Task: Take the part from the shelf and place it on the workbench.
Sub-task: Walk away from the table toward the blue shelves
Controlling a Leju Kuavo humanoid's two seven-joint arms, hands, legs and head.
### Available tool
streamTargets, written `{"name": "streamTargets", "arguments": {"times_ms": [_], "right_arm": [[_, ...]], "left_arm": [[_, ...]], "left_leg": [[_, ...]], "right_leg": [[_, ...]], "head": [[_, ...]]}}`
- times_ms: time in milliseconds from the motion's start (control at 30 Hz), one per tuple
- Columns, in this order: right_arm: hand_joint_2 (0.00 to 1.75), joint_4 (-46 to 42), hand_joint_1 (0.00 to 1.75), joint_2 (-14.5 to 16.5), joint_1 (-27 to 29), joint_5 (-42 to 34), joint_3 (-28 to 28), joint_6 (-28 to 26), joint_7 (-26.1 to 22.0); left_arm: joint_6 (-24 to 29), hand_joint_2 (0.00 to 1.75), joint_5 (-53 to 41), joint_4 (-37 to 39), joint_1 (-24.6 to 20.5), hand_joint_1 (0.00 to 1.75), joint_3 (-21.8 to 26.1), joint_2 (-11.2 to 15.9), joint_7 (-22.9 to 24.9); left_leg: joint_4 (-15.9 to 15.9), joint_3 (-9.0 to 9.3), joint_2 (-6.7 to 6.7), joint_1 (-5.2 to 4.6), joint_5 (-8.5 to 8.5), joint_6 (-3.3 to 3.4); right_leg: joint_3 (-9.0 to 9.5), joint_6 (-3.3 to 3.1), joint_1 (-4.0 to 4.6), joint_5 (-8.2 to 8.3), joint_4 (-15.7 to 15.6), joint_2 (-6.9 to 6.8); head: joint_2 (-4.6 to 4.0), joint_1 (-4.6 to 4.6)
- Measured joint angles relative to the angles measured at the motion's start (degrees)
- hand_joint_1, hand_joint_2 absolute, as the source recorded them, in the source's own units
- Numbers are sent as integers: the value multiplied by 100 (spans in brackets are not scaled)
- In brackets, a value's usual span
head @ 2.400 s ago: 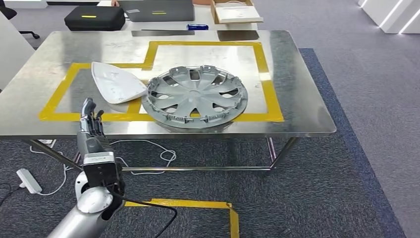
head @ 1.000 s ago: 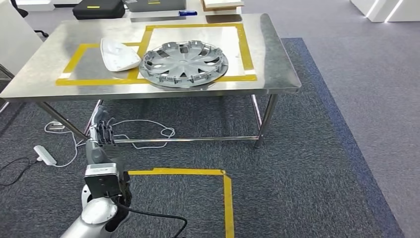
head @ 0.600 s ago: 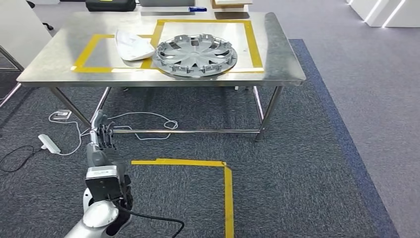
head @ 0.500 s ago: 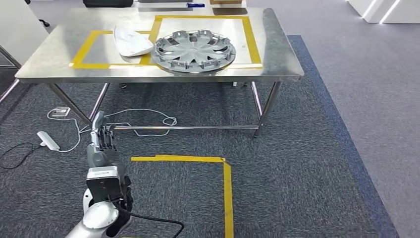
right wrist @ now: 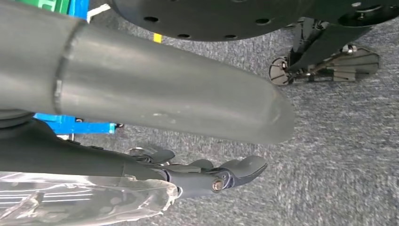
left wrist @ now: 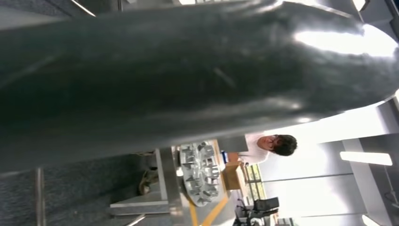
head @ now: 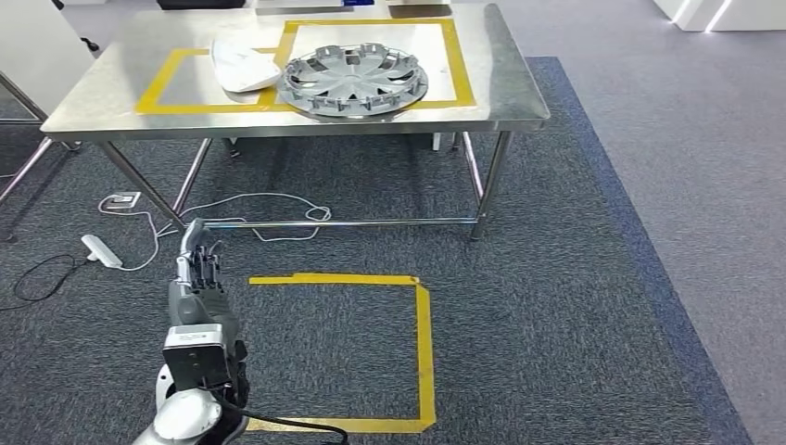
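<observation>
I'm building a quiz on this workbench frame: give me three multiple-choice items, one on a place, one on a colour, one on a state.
1. Where does the grey wheel cover lie?
A. on the carpet
B. on the steel workbench
C. in the left hand

2. What colour is the tape square on the carpet?
A. yellow
B. blue
C. red

3. What is the left hand holding?
A. the white part
B. a cable
C. nothing

Answers: 1 B, the cover rests on the tabletop beside the white part. 2 A, the floor tape is yellow. 3 C, the hand hangs over the carpet, its fingers around nothing.
</observation>
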Motion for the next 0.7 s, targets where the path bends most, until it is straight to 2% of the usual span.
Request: {"name": "streamTargets", "arguments": {"times_ms": [33,100,133,167,200,267,300,367,433,467,500,533,600,633,667,700], "right_arm": [[0,-2,0,0,6,-42,24,20,8],[0,-10,0,-2,16,-107,68,69,33],[0,-18,0,-4,19,-136,82,92,48],[0,-25,0,-7,21,-159,93,111,63],[0,-33,0,-9,25,-179,102,125,73],[0,-41,0,-9,50,-201,108,140,82],[0,-44,0,-9,69,-207,110,143,84],[0,-48,0,-9,99,-211,119,148,87],[0,-50,0,-9,107,-214,134,150,89],[0,-51,0,-9,110,-214,140,151,89],[0,-51,0,-9,113,-217,144,152,89],[0,-51,0,-9,117,-221,146,153,89],[0,-56,0,-9,121,-238,161,156,90],[0,-63,0,-10,119,-254,177,157,92],[0,-72,0,-10,118,-271,196,157,95],[0,-80,0,-11,121,-291,215,157,103]], "left_arm": [[-18,0,1,-1,10,0,0,2,4],[-37,0,13,-1,29,0,-1,2,1],[-40,0,27,-1,41,0,-1,0,1],[-39,0,42,-2,59,0,-1,0,6],[-39,0,58,-2,85,0,1,1,10],[-38,0,85,-1,145,0,3,3,18],[-38,0,94,-1,165,0,4,1,19],[-37,0,102,-1,187,0,6,-5,20],[-37,0,104,-1,214,0,8,-6,20],[-37,0,105,0,229,0,9,-5,20],[-38,0,107,1,240,0,9,-5,20],[-38,0,109,1,247,0,9,-5,21],[-38,0,124,2,249,0,10,-6,27],[-38,0,140,1,253,0,17,-6,38],[-38,0,156,1,260,0,29,-5,53],[-38,0,171,0,272,0,48,-4,68]], "left_leg": [[-105,143,1,27,108,-26],[-788,651,-9,78,320,-80],[-1133,884,-34,87,354,-83],[-1375,1031,-57,89,330,-66],[-1484,1084,-79,80,280,-22],[-1511,1046,-72,68,256,111],[-1511,1025,-55,64,272,175],[-1525,983,-17,54,323,276],[-1520,922,26,14,364,340],[-1518,894,51,-11,384,361],[-1516,873,75,-35,400,376],[-1515,861,96,-59,416,383],[-1515,855,132,-95,440,384],[-1507,849,152,-118,448,374],[-1501,839,174,-132,460,355],[-1495,828,202,-139,472,332]], "right_leg": [[-70,27,-20,28,34,-1],[-200,97,-58,62,117,11],[-259,136,-67,70,169,23],[-302,174,-65,77,218,36],[-344,213,-61,88,255,50],[-389,278,-73,111,294,73],[-438,304,-83,59,356,77],[-651,334,-95,-246,807,74],[-987,346,-91,-654,1609,69],[-1098,341,-86,-763,1907,68],[-1111,323,-78,-772,2010,67],[-999,289,-62,-677,1876,60],[-517,176,-8,-352,1104,-18],[-294,122,22,-246,703,-82],[-148,85,49,-194,436,-130],[-96,67,68,-190,308,-155]], "head": [[0,-1],[0,-8],[0,-13],[0,-17],[0,-22],[0,-23],[0,-15],[0,12],[0,31],[0,31],[0,30],[0,31],[0,31],[0,29],[0,24],[0,25]]}}
